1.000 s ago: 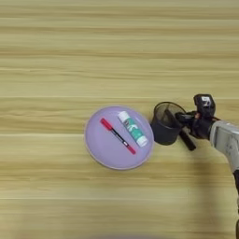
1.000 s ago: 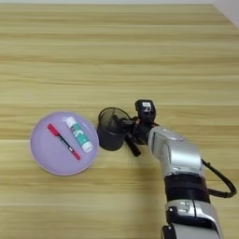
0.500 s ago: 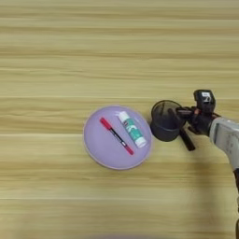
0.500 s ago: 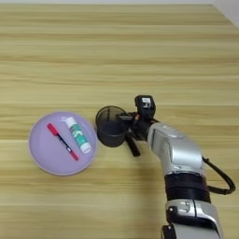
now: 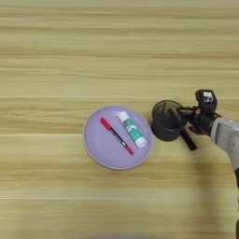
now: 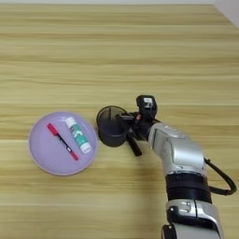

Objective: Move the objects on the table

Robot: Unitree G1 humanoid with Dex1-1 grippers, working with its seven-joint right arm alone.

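A round lilac plate (image 5: 100,144) lies on the table (image 5: 93,56), with a thin red pen (image 5: 115,136) and a white-and-green glue stick (image 5: 131,130) on it. Just right of the plate stands the black mesh pen cup (image 5: 165,122). My right gripper (image 5: 186,120) is against the cup's right side and is shut on the cup's rim. A slim black marker lies on the table, its upper end near the cup and its lower end pointing down to the right. The silver forearm (image 6: 179,154) comes in from the bottom right.
A black cable (image 6: 223,179) loops off the forearm at the right. Bare wooden planks surround the plate and cup on all sides.
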